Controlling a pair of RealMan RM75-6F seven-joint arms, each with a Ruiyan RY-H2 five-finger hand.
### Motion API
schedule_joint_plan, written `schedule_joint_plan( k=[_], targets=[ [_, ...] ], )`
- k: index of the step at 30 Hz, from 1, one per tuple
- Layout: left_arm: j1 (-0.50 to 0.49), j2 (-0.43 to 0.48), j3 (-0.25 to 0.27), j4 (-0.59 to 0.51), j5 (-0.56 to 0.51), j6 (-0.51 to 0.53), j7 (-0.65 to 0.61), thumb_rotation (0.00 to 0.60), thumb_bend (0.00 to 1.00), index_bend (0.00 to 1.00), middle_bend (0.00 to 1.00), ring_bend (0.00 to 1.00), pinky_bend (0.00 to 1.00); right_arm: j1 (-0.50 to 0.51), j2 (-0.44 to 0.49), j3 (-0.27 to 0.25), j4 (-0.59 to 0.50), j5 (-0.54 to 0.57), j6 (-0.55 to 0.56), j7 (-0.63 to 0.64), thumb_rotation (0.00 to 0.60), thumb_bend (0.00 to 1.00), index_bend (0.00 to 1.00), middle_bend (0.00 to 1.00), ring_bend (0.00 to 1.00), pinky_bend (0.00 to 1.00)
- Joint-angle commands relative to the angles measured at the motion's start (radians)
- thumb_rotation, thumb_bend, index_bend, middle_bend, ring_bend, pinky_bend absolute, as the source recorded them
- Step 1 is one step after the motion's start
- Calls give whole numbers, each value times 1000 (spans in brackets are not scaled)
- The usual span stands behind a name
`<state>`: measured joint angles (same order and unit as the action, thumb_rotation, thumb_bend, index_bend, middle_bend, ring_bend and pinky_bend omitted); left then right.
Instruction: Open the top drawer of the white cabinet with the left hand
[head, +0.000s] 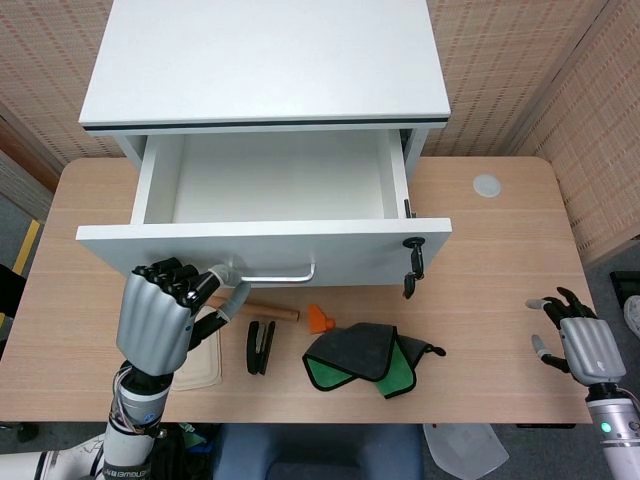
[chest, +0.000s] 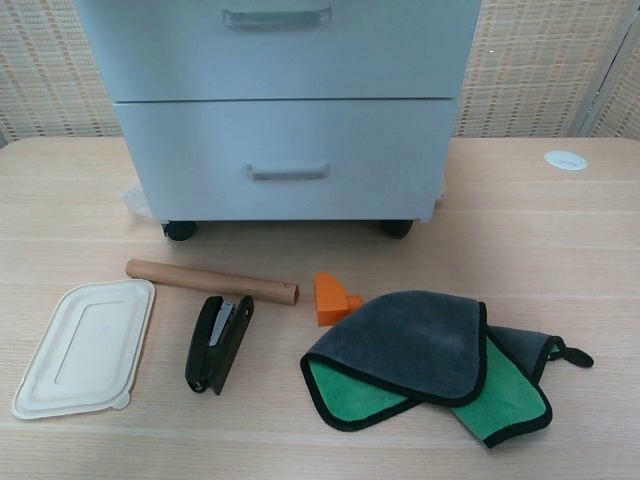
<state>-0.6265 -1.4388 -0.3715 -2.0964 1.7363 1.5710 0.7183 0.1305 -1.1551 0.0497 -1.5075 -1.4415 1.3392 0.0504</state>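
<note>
In the head view the white cabinet (head: 265, 60) has its top drawer (head: 270, 185) pulled well out, and the drawer is empty inside. Under the drawer front (head: 350, 248) runs a metal handle (head: 275, 272). My left hand (head: 155, 318) sits below the front's left part, its fingers (head: 190, 283) curled in against the left end of the handle. My right hand (head: 580, 342) hovers at the table's front right edge with its fingers spread and nothing in it. The chest view shows only the cabinet's lower drawers (chest: 288, 160) and neither hand.
On the table before the cabinet lie a cream lid (chest: 85, 345), a wooden rod (chest: 210, 281), a black stapler (chest: 218, 343), an orange block (chest: 332, 298) and a grey-green cloth (chest: 430, 360). A key (head: 412, 258) hangs from the drawer front's right end. A white disc (chest: 566, 159) sits far right.
</note>
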Motion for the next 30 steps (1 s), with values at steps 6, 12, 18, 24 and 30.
schedule_joint_plan(
  k=[6, 12, 18, 24, 30],
  targets=[
    [10, 9, -5, 1, 20, -2, -35, 600, 282, 393, 1000, 986, 1000, -2, 1, 1, 0, 4, 2, 1, 600, 341, 277, 268, 170, 244],
    [22, 15, -2, 1, 48, 6, -53, 600, 128, 359, 1000, 949, 1000, -1, 0, 3, 3, 5, 2, 5, 600, 341, 277, 268, 170, 244],
    [36, 10, 4, 7, 71, 15, -54, 600, 111, 331, 1000, 944, 1000, -1, -2, 2, 7, 2, 2, 11, 600, 341, 277, 268, 170, 244],
    [72, 32, 2, -1, 84, 53, -92, 600, 111, 322, 1000, 941, 1000, -2, -4, 2, 13, 3, 1, 20, 600, 341, 278, 268, 171, 244],
    [122, 77, -3, 3, 92, 109, -151, 600, 121, 398, 999, 928, 1000, 1, -8, 2, 13, 1, 0, 19, 600, 341, 277, 268, 170, 244]
  ],
)
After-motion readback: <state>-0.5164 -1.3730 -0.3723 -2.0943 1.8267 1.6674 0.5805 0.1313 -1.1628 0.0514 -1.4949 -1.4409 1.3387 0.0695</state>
